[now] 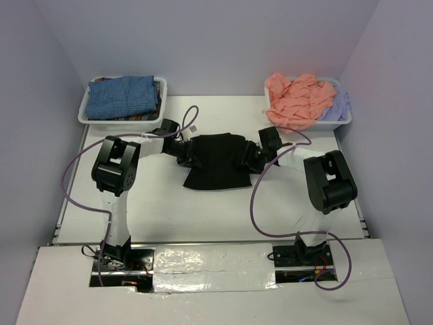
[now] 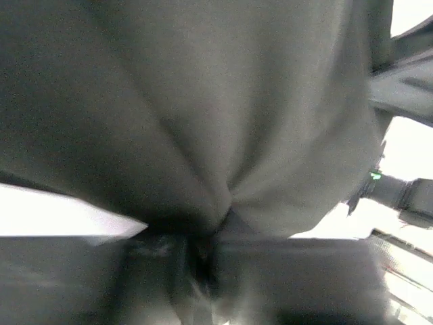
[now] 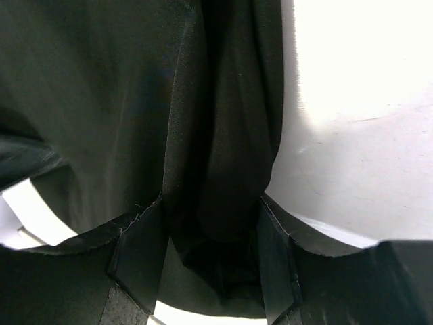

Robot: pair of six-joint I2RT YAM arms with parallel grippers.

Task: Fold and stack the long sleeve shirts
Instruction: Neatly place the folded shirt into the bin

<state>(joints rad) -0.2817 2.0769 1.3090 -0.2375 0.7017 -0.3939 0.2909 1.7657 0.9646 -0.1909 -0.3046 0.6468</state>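
left hand (image 1: 185, 154): closed on a pucker of shirt (image 1: 216, 162) | right hand (image 1: 251, 158): half-spread, around a thick fold | shirt: black, on table (image 1: 203, 217), spread between both hands

On your white tabletop (image 1: 169, 210), the black shirt (image 1: 216, 162) lies between the left gripper (image 1: 186, 154) and right gripper (image 1: 252, 159); left bin (image 1: 115, 122) and right bin (image 1: 338, 124) sit beyond them.

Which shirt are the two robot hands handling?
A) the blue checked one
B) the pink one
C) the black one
C: the left gripper pinches the black shirt on the table, and the right gripper is still open around a fold of it; the pink shirt and blue checked shirt lie untouched at the back.
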